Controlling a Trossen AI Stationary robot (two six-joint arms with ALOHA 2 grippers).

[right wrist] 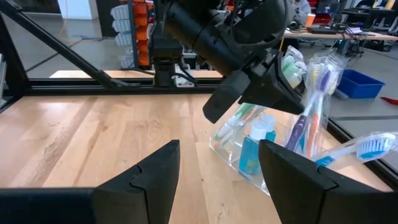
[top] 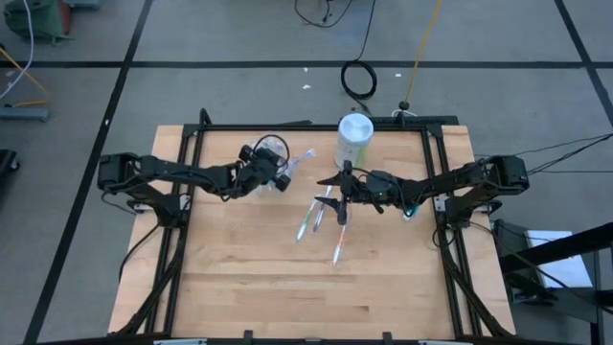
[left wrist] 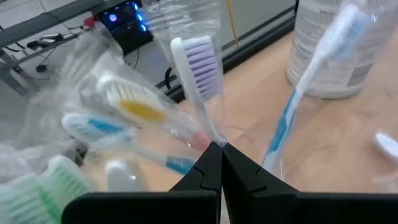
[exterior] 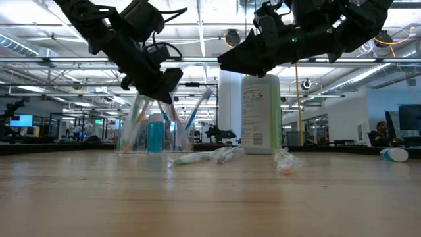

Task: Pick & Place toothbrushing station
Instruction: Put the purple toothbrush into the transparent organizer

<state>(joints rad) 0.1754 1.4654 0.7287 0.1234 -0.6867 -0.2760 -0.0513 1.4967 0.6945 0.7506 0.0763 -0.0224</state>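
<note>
The clear plastic cup [top: 271,151] [exterior: 150,131] [right wrist: 227,140] stands on the wooden table at the far left. It holds several wrapped toothbrushes and a teal tube [right wrist: 252,149]. My left gripper [top: 280,172] [left wrist: 221,148] hangs over the cup's rim, shut on a toothbrush with purple bristles [left wrist: 198,62] [right wrist: 323,73]. A blue toothbrush [left wrist: 311,81] leans out of the cup toward the canister. My right gripper [top: 335,192] [right wrist: 217,162] stands open and level to the right of the cup, with nothing between its fingers. My left gripper pinches the purple-bristled toothbrush by its slim neck below the head [left wrist: 213,135], at the free ends of its two fingers. The fingers slant down from the table's left side. The head sticks up beyond the fingertips, and the handle [right wrist: 297,134] runs down into the cup.
A tall pale-green canister with a white lid [top: 354,139] [exterior: 261,112] stands right of the cup, at the far edge. Loose wrapped toothbrushes [top: 306,225] [top: 337,249] [exterior: 204,157] lie mid-table under my right gripper. Black frame rails [top: 182,206] border the table.
</note>
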